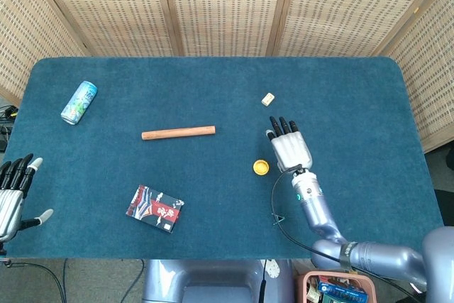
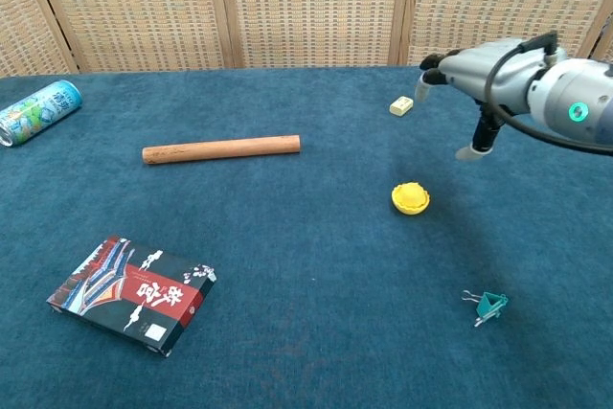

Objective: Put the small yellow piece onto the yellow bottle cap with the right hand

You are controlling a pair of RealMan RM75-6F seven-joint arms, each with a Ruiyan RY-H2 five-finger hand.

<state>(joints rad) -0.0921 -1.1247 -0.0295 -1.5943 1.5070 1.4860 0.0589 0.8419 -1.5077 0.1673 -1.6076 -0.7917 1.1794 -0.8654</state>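
The yellow bottle cap (image 1: 261, 167) (image 2: 410, 198) lies on the blue cloth, right of centre. The small yellow piece sits on the cap; a pale block lies farther back. My right hand (image 1: 289, 148) (image 2: 479, 75) hovers above the cloth to the right of the cap and nearer than the pale block, fingers spread, holding nothing. My left hand (image 1: 14, 193) rests at the table's near left edge in the head view, fingers apart and empty.
A wooden rod (image 1: 178, 133) (image 2: 221, 149) lies mid-table. A drink can (image 1: 79, 101) (image 2: 38, 111) lies on its side at the far left. A patterned box (image 1: 155, 208) (image 2: 132, 293) sits near the front left. A green binder clip (image 2: 489, 306) lies front right.
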